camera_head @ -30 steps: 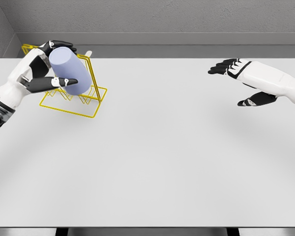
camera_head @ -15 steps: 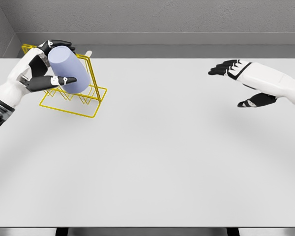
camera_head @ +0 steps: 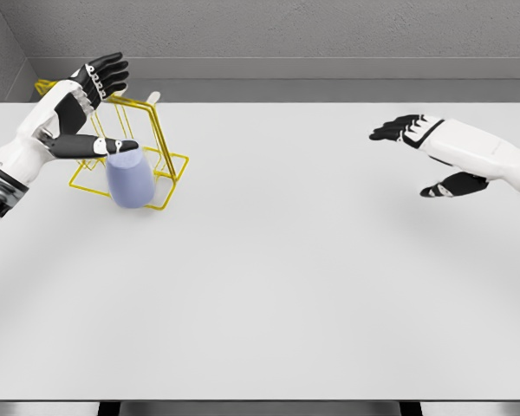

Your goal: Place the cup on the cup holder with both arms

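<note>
At the table's far left, in front of the rack: one cup (camera_head: 128, 179), pale lavender, standing mouth-down with its closed end up, wider at the base. It sits at the near edge of the rack's base frame, over or against the front wire; you cannot tell whether it rests on a peg, and it looks to be on the table or base frame rather than hung.

Rack (camera_head: 152, 139): yellow wire cup holder, flat rectangular base with slanted uprights, one pale-tipped peg showing at the top. Nothing is visibly seated on that peg.

Left hand (camera_head: 80, 114): above and just behind the cup. Fingers spread and lifted clear toward the back wall, thumb stretched to the right with its tip at or just above the cup's top edge. It grips nothing; treat it as released.

Right hand (camera_head: 420, 143): well apart at the far right, over bare table (camera_head: 312, 277), fingers relaxed and extended, holding nothing.

Step in hand, as a judgement: release at the rack. The placement looks doubtful, since the cup appears beside the uprights, not on them.

Next move: check the seating. If it is loose, you would need to close the left hand around the cup's wall again, lift, and tilt its mouth over a peg.
</note>
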`<move>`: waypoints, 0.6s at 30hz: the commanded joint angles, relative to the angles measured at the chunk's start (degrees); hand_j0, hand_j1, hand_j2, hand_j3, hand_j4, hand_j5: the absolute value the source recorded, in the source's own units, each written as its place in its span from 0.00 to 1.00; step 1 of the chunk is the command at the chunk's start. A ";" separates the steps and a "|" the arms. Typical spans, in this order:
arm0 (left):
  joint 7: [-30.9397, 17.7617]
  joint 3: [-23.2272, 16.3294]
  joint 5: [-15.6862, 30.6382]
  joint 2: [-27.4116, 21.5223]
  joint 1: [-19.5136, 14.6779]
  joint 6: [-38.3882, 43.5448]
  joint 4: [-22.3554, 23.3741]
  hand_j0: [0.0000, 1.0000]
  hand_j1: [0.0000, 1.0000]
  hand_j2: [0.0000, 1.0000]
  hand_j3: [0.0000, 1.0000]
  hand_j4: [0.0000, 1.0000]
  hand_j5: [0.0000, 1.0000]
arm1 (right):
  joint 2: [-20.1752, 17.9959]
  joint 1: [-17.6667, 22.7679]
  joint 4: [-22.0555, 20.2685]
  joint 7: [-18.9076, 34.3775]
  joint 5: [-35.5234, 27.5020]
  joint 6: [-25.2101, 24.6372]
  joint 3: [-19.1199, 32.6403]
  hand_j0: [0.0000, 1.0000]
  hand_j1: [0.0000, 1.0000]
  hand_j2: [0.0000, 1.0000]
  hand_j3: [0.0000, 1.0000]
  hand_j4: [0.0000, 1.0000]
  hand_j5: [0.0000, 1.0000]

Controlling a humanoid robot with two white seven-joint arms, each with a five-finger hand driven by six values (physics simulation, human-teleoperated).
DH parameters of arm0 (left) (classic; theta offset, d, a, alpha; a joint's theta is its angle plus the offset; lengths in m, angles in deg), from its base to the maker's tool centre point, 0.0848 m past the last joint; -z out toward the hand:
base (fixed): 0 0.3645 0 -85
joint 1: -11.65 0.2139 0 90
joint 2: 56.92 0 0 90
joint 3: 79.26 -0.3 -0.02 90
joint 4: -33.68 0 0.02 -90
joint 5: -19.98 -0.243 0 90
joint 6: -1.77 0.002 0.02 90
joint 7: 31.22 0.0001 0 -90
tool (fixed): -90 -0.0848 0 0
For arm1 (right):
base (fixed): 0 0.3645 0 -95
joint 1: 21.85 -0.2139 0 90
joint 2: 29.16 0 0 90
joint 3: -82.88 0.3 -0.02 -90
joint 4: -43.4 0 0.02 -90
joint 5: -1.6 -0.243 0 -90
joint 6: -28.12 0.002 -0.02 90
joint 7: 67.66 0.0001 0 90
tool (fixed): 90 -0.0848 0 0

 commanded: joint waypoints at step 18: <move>0.09 0.56 -0.27 -3.19 -0.35 -2.13 -0.90 1.00 1.00 1.00 1.00 1.00 1.00 | -0.13 0.00 -0.08 -0.04 -0.37 -0.15 1.34 1.00 1.00 1.00 1.00 1.00 1.00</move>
